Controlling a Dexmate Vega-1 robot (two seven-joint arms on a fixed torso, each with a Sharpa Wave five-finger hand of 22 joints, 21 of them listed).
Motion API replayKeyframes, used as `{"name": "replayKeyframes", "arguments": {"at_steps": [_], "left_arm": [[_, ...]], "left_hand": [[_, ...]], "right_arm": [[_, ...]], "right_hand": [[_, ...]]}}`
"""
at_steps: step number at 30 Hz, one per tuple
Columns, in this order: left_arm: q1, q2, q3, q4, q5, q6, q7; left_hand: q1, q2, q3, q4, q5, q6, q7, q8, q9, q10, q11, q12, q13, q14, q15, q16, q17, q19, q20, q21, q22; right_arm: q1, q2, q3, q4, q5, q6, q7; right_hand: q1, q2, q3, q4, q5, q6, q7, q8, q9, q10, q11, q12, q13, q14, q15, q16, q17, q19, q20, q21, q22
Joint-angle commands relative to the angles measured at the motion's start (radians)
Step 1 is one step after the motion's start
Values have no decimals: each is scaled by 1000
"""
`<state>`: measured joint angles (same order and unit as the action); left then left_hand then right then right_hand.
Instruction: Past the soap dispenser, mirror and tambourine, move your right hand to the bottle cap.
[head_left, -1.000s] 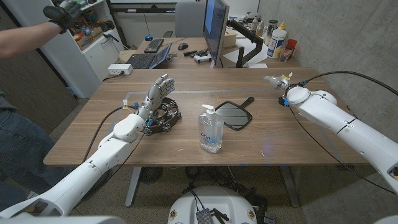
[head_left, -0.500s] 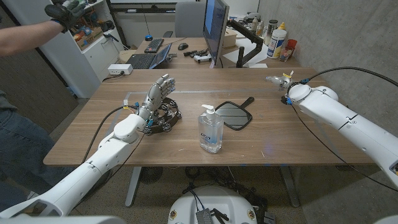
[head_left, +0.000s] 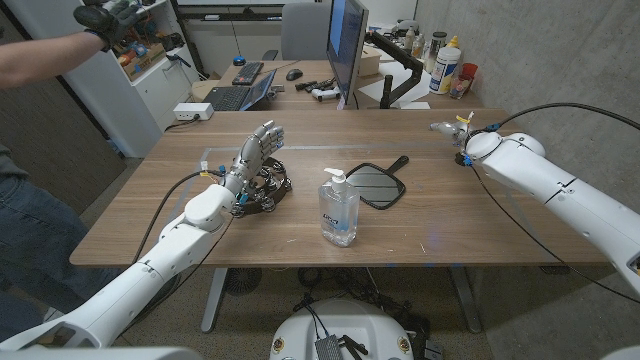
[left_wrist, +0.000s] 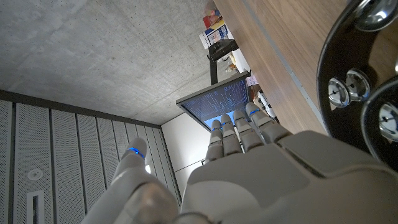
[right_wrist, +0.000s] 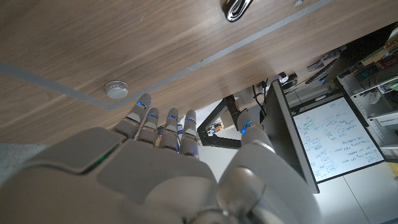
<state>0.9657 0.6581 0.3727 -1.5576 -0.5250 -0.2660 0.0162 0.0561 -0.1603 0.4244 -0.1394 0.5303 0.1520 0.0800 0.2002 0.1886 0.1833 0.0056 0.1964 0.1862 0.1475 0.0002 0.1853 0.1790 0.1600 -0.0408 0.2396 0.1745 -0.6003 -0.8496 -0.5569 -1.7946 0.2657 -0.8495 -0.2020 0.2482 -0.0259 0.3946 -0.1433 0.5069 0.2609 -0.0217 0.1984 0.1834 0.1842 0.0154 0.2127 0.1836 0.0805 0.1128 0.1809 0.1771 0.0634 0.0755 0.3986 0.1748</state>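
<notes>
Right hand (head_left: 443, 127): near the table's far right corner, fingers (right_wrist: 163, 124) straight and apart, holding nothing.
Bottle cap (right_wrist: 115, 89): on the wood just beyond those fingertips, untouched.
Left hand (head_left: 256, 152): upright over the tambourine (head_left: 262, 190), fingers extended, empty.
Table (head_left: 420, 228): wooden; soap dispenser (head_left: 338, 209) and mirror (head_left: 374, 183) mid-table.
Room: concrete wall, monitor (head_left: 345, 45) behind.

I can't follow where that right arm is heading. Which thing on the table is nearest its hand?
The small silvery bottle cap, lying on the table just beyond the right hand. The mirror, soap dispenser and tambourine lie farther off, toward the left hand.
</notes>
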Motion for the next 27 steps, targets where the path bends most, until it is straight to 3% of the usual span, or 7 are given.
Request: {"name": "replayKeyframes", "arguments": {"at_steps": [1,14,27], "left_arm": [[1,3,3,1,10,-1,3],[-12,0,15,4,22,9,0],[-13,-5,22,-3,29,6,2]], "left_hand": [[5,-1,-3,0,4,10,-1,1,1,0,5,1,1,-1,5,4,3,3,0,-1,3],[7,0,-8,-1,7,14,-1,3,2,0,0,1,1,-2,5,4,3,3,0,-6,3],[9,0,-12,-1,10,14,1,2,2,-1,1,1,1,-2,4,4,3,4,2,-9,3]], "right_arm": [[46,0,-32,18,-16,-64,19],[111,2,-77,54,-37,-125,55],[174,5,-116,105,-57,-149,98]], "right_hand": [[10,-6,-4,5,4,-1,-9,0,6,0,-3,-1,5,-3,-3,2,3,-3,12,-6,3],[11,-9,-9,6,4,-12,-18,-4,6,-13,6,-5,5,-13,-5,0,4,-13,54,-19,4],[17,-11,-11,4,5,-30,-22,-9,6,-32,27,-10,6,-21,-1,-1,3,-18,74,-29,5]]}}
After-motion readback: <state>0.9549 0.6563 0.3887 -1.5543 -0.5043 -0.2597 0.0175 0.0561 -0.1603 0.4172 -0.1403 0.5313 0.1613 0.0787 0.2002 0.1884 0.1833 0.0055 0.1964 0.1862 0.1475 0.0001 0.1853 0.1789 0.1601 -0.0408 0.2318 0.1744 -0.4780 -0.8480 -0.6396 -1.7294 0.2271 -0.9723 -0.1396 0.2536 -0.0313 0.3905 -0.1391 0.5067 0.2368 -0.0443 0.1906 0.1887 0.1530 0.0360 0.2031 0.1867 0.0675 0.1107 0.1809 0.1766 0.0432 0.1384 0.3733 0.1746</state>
